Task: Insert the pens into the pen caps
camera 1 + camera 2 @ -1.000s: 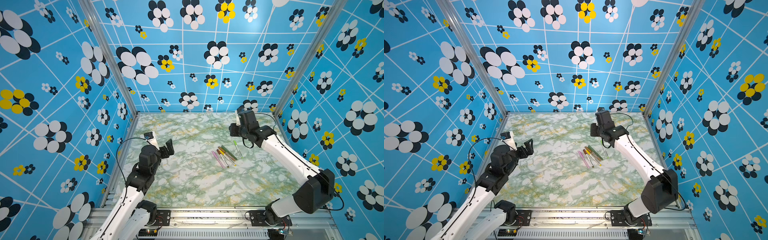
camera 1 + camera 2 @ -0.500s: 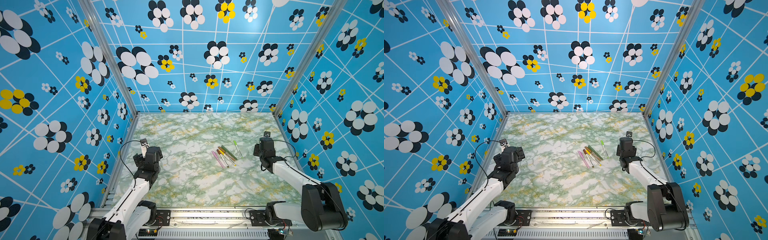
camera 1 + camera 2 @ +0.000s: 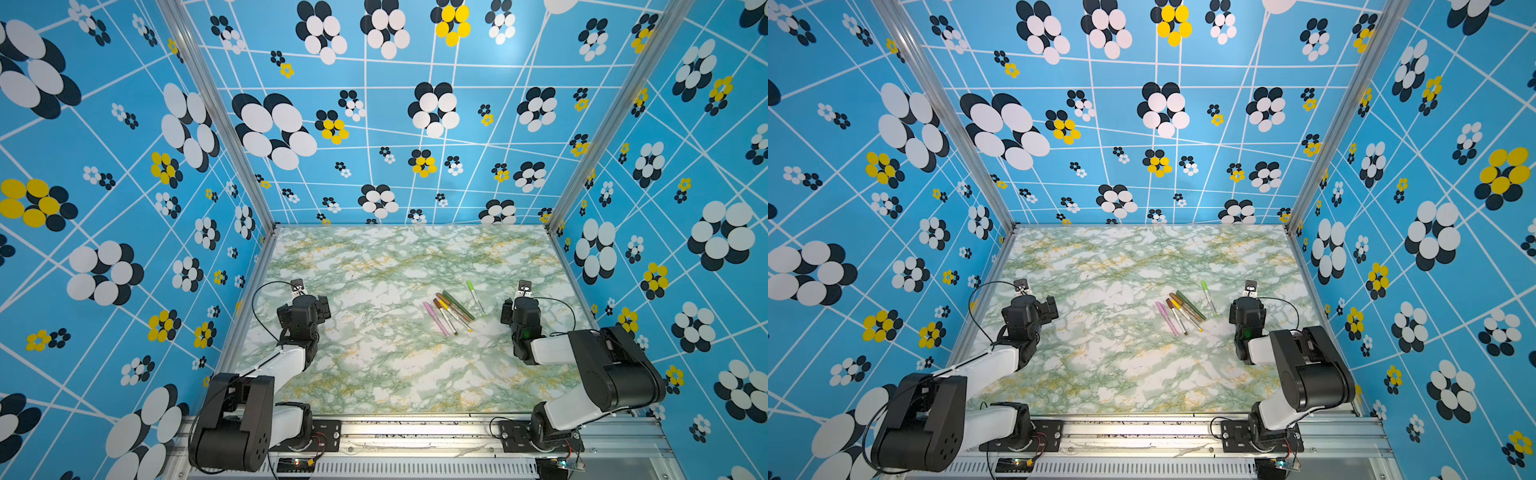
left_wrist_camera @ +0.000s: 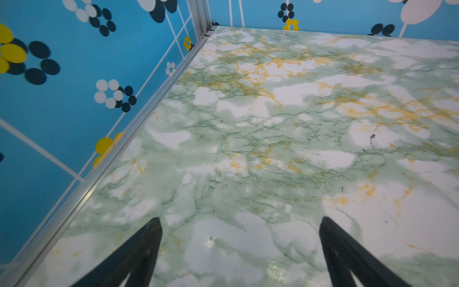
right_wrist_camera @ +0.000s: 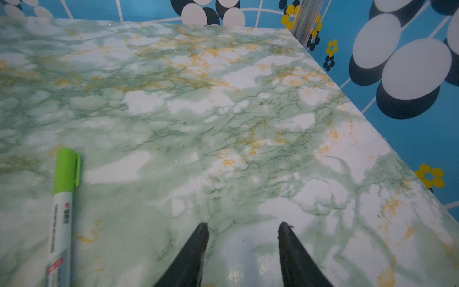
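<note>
Both arms have pulled in since a second ago. The right one was stretched out behind the pen cluster point(image 3: 449, 312) and the left one was raised well to its left. Now both sit folded low, level with the cluster. The pens haven't shifted.

Pen cluster: five pens side by side, touching or nearly so, capped ends angled back-left. Cap colours run pink, brown, yellow, tan, dark green. They look seated, but it's too small in both top views to confirm.

Sixth one, the light-green pen point(image 3: 476, 299), lies alone just right of the cluster, not touching it. The right wrist view shows its light-green cap point(image 5: 66, 171) pushed fully onto the white barrel.

My right gripper point(image 5: 243, 225) is right of the cluster, just past the light-green pen, low over the table. Its jaws are partly apart with nothing between them, only bare surface.

My left gripper point(image 4: 239, 220) is well apart on the cluster's left, also low. Its jaws are spread wide and hold nothing. No pen shows in its wrist view.

The marble table point(image 3: 374, 374) carries nothing else around the cluster. Blue flowered walls point(image 3: 124, 187) close in behind the cluster and on both its sides.
</note>
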